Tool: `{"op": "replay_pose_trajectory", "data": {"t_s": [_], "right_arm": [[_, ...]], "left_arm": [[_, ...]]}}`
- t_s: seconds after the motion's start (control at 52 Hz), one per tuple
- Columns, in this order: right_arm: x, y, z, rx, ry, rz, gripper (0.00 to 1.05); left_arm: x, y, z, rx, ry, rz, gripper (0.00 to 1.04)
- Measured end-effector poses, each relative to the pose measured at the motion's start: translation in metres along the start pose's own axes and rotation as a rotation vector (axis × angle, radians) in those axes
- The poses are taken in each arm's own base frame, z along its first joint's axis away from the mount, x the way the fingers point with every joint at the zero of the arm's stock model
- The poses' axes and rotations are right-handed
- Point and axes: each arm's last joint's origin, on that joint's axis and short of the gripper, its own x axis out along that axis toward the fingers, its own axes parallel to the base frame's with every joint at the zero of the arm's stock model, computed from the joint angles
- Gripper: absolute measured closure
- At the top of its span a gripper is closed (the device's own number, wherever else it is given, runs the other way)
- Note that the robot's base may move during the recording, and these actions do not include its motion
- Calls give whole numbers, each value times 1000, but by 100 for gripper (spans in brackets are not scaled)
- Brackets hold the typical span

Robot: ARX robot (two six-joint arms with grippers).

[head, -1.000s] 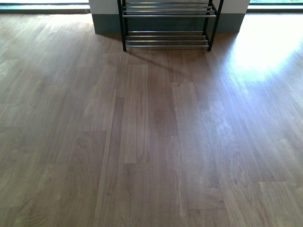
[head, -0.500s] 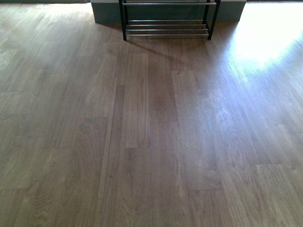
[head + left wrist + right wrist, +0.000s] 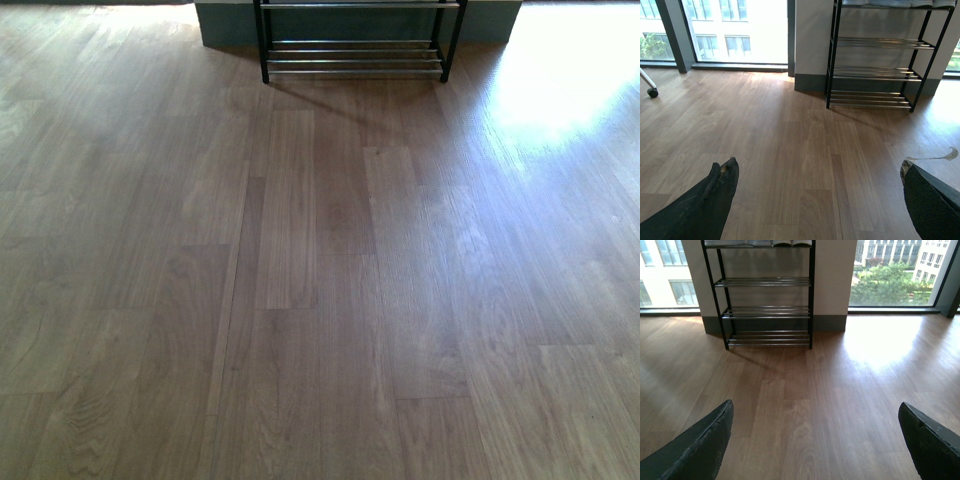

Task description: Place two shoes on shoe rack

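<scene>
Shoe rack (image 3: 355,45) seen at far end of wooden floor (image 3: 320,280), against grey-based wall pillar (image 3: 812,45); white soles of shoes (image 3: 757,242) glimpsed on top tier in wrist views. Left gripper (image 3: 817,192) spread wide, nothing held. Right gripper (image 3: 815,435) likewise spread wide, nothing held

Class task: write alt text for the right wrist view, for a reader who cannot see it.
A black shoe rack with chrome-bar tiers stands against a pale wall on a wooden floor; white soles show on its top tier. The right gripper is open and empty in the foreground; sunlit windows flank the wall.
</scene>
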Motion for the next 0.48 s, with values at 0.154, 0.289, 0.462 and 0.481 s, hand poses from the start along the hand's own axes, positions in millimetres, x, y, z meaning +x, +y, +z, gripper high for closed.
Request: {"op": "replay_pose_trajectory", "data": {"t_s": [0.154,0.289,0.462,0.481], "right_arm": [[0,0,0,0,0,0,9],[0,0,0,0,0,0,9],[0,0,0,0,0,0,9],[0,0,0,0,0,0,9]], "left_arm": [[0,0,0,0,0,0,9],[0,0,0,0,0,0,9],[0,0,0,0,0,0,9],[0,0,0,0,0,0,9]]}}
